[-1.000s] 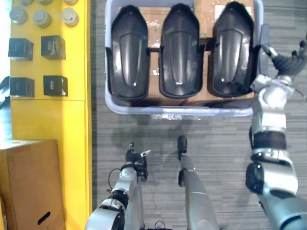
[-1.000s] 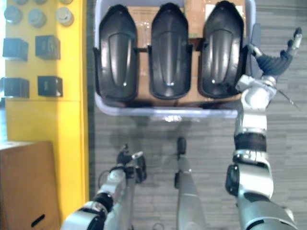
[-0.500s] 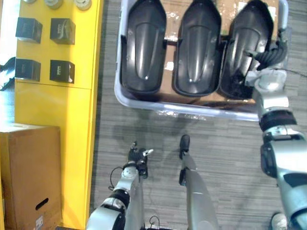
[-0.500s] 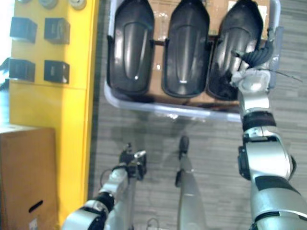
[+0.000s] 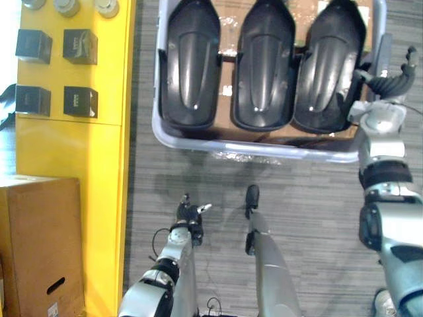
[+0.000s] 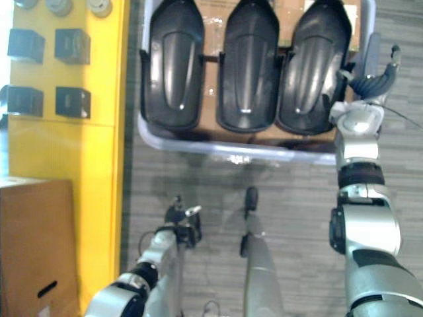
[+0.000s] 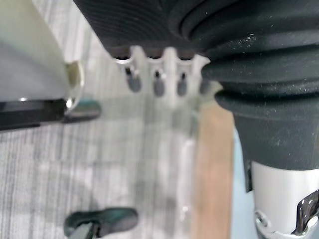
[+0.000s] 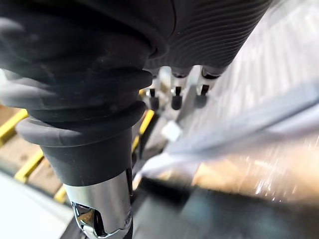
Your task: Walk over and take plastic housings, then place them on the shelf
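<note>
Three black plastic housings lie side by side in a pale grey bin (image 5: 264, 153) ahead of me: left housing (image 5: 190, 63), middle housing (image 5: 264, 66), right housing (image 5: 327, 66). My right hand (image 5: 388, 84) is raised at the bin's right rim, just beside the right housing, with its fingers straight and holding nothing. In the right wrist view its fingers (image 8: 175, 97) point past the bin's edge (image 8: 239, 124). My left hand (image 5: 187, 215) hangs low over the floor, fingers relaxed and empty.
A yellow shelf (image 5: 73, 145) stands to the left of the bin, carrying black cubes (image 5: 79, 46) and grey cylinders (image 5: 66, 6). A cardboard box (image 5: 33, 244) sits at the lower left beside it. Grey striped carpet lies between me and the bin.
The view has shifted a little. My right hand has drawn back from over the right housing to the bin's right rim, fingers lifted. The left hand has stayed low.
</note>
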Controlling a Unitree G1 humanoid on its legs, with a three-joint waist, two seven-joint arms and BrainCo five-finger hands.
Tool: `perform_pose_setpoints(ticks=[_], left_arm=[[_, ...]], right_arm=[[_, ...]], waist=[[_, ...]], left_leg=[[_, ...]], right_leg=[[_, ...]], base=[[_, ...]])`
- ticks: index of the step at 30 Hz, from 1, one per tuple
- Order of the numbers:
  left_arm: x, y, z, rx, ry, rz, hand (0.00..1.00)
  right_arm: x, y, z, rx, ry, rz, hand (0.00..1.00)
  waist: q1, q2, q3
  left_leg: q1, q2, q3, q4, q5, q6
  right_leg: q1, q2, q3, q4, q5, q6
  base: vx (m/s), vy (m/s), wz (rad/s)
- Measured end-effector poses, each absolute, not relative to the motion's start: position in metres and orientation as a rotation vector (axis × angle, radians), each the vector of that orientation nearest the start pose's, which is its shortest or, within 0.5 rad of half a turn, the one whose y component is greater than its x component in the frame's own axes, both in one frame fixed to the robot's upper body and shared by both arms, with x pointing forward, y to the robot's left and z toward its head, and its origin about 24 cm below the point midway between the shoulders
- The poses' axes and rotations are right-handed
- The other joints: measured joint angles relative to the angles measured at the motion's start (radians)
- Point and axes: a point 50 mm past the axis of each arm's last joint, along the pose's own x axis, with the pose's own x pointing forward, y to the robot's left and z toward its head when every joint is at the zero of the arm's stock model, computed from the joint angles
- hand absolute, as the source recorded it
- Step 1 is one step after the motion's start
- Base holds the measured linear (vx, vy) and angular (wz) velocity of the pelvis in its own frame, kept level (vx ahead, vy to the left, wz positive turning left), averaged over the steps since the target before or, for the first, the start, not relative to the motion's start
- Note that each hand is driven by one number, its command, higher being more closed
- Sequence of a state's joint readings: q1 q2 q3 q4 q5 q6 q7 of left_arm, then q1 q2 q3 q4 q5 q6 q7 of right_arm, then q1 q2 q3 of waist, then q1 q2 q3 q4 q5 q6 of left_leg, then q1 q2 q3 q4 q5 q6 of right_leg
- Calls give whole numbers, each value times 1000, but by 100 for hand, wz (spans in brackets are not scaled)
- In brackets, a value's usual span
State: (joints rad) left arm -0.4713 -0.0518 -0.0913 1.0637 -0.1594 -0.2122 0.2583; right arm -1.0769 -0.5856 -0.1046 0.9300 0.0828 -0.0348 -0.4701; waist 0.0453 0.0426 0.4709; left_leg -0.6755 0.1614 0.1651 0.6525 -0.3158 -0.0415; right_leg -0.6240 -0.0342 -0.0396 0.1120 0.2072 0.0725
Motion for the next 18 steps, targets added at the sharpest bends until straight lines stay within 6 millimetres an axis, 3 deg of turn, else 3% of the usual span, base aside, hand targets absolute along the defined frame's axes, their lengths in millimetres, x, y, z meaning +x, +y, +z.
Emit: perform_pose_setpoints(ticks=[9,18], left_arm=[[292,99,-53,-14,437,43,0],[283,100,-62,-6,467,17,0]], right_arm=[[393,-295,213,-275,-139,-634,0],[399,-284,224,-474,-149,-570,0]], waist=[[1,0,-1],[3,1,-1]], left_leg=[[27,-11,-17,-43,26,0],[-7,-20,-46,-56,42,-5]], right_leg=[[32,-8,-20,-21,4,-1],[16,-14,-53,-30,3,-2]], base=[[-27,-82,8],[-20,-72,10]])
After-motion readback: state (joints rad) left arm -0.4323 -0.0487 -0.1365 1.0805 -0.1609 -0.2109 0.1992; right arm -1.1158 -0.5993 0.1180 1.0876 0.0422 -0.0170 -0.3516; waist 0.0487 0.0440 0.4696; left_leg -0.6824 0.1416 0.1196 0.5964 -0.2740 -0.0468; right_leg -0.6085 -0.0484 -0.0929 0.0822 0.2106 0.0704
